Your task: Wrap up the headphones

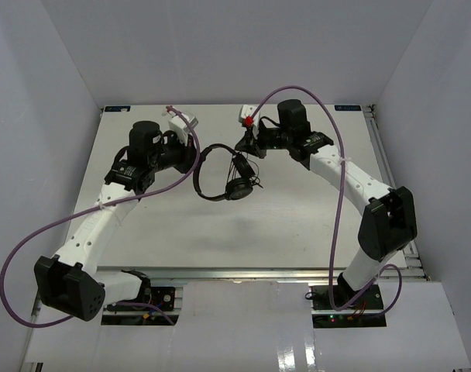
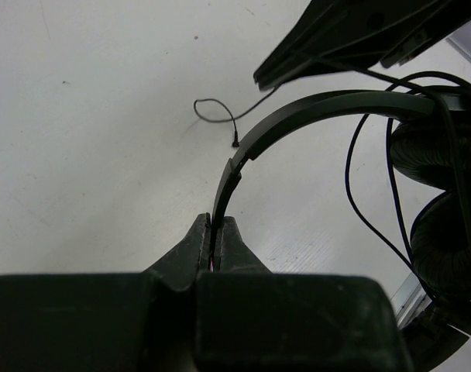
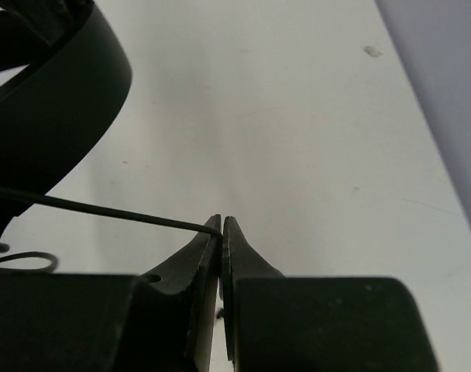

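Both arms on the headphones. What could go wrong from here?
1. Right gripper pinches the thin cord at its tips; tension may slip it free.
2. Left gripper clamps the headband edge-on at its tips; the headphones could twist or drop.
3. Slack cord loops by the ear cups may snag.

Colours: black kit on white, purple the only real accent.

Headphones (image 1: 237, 188) plain black all over (band and cups), no pattern; cord (image 2: 348, 182) black as well. Left tool (image 2: 216, 232) and right tool (image 3: 222, 232) matte black, slightly greyed by scuffs. Surface (image 1: 220, 229) plain white, with a few tiny dark specks in the left wrist view. Left arm (image 1: 96, 225) and right arm (image 1: 352, 174) have white shells with black joint housings and black wrist blocks. Cables (image 1: 340, 194) purple. Small red spot (image 1: 250, 122) next to the right wrist. Walls (image 1: 220, 46) pale grey with a faint lilac cast.
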Motion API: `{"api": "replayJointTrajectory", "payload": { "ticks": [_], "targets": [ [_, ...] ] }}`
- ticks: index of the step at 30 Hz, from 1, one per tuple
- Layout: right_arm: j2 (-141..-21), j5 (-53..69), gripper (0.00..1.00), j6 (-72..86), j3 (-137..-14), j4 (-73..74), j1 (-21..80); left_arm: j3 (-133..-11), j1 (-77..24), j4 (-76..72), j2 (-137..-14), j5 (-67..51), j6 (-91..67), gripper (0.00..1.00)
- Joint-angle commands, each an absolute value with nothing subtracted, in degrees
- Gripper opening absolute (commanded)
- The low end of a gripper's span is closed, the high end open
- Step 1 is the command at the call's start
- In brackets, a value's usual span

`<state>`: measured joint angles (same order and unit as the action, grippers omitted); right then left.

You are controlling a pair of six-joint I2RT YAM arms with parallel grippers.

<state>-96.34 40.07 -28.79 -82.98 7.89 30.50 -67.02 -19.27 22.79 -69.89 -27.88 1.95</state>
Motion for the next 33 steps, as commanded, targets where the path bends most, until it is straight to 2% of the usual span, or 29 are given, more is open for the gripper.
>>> {"api": "replayJointTrajectory", "payload": {
  "ticks": [1,6,12,15,21,29,33],
  "targets": [
    [-100.23,53.66,0.11,-17.18,-83.64,3.01,28.04,-74.26,-19.86,20.26,-66.91,-35.33,-3.44,0.00],
    [-102.56,62.49,0.18,4.47,-78.16,-21.37,28.43,-79.69,-19.86,20.19,-67.50,-34.73,-7.83,0.00],
    [-108.66,64.44,0.27,21.59,-78.18,-41.43,31.30,-84.92,-19.86,21.15,-67.71,-32.11,-10.88,0.00],
    [-111.47,64.36,0.27,28.10,-77.73,-49.07,32.66,-86.76,-19.86,22.29,-67.17,-27.69,-11.54,0.00],
    [-116.88,64.80,0.26,48.00,-72.05,-74.08,34.71,-89.43,-19.86,22.52,-66.53,-20.37,-13.48,0.00],
    [-112.88,65.51,0.23,51.10,-64.24,-77.85,36.67,-89.33,-19.61,21.72,-66.98,-9.83,-14.43,0.00],
    [-107.10,63.79,0.09,43.69,-58.70,-66.97,36.29,-86.22,-17.77,19.74,-66.18,-4.21,-15.86,0.00]
  ]
}}
